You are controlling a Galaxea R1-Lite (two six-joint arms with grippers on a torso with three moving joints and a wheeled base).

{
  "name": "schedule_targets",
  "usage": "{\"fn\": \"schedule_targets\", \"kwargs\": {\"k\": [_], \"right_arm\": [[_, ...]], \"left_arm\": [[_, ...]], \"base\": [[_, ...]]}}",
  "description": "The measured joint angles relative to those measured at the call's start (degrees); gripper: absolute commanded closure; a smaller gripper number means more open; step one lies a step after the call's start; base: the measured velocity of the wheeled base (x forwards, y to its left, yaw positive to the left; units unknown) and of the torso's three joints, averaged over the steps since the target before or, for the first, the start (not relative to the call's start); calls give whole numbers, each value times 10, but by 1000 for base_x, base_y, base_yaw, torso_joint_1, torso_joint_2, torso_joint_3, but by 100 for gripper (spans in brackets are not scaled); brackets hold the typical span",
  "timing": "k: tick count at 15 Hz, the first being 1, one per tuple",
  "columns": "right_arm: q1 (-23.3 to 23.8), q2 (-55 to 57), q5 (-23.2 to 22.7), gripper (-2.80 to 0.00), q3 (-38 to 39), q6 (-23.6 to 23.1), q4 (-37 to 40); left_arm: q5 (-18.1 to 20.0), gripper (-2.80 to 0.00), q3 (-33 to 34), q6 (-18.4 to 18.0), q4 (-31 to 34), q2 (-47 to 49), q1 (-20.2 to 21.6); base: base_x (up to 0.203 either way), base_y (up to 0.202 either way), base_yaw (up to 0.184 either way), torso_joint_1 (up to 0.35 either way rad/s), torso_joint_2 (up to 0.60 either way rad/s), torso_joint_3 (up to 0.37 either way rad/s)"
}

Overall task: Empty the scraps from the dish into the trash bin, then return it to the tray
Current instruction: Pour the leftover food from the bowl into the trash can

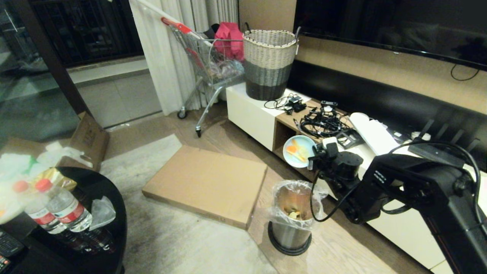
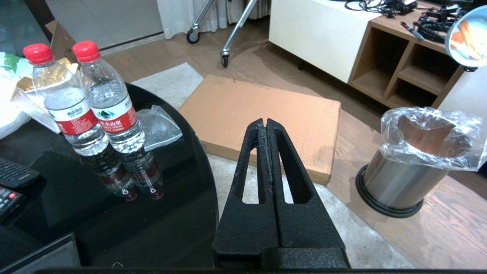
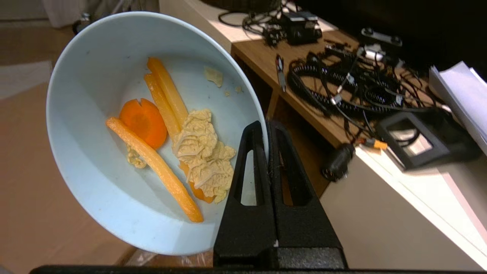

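The right gripper (image 3: 266,125) has its jaws closed on the rim of the dish (image 1: 299,151), a pale blue bowl, and holds it up in the air, tilted on edge so that its inside faces the head camera. The dish hangs in front of the open wooden shelves of the low cabinet (image 1: 253,114), above and a little behind the trash bin (image 1: 291,220). The scraps (image 3: 171,140) are in the bowl: a round orange slice, several long yellow-orange strips and some pale crinkled leaf pieces, all lying against the tilted bottom. The trash bin stands on the wooden floor just beside the cabinet's front, its clear liner folded over the rim, and a few bits of food lie at its bottom. A flat cardboard box (image 1: 207,184) lies on the floor beside the bin. The left gripper (image 2: 266,123) is held over the edge of a round black table (image 2: 114,213) with its jaws pressed together on nothing. Two water bottles (image 2: 91,99) stand on that table.
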State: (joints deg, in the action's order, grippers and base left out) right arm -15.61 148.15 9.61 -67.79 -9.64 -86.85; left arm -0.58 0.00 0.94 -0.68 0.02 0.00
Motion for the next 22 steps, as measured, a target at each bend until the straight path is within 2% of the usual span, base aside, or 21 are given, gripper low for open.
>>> {"fn": "schedule_targets", "kwargs": {"k": [4,9,14,15,19,22], "right_arm": [[4,19,-21,0,-25,0,-4],[10,34,-25,0,-43,4,-4],[13,43,-37,0,-63,65,-4],[15,44,-60,0,-64,67,-4],[30,45,-208,0,-72,67,-4],[44,45,-289,0,-75,40,-4]], "left_arm": [[0,0,0,0,0,0,0],[0,0,0,0,0,0,0],[0,0,0,0,0,0,0],[0,0,0,0,0,0,0],[0,0,0,0,0,0,0],[0,0,0,0,0,0,0]], "base": [[0,0,0,0,0,0],[0,0,0,0,0,0],[0,0,0,0,0,0],[0,0,0,0,0,0],[0,0,0,0,0,0],[0,0,0,0,0,0]]}}
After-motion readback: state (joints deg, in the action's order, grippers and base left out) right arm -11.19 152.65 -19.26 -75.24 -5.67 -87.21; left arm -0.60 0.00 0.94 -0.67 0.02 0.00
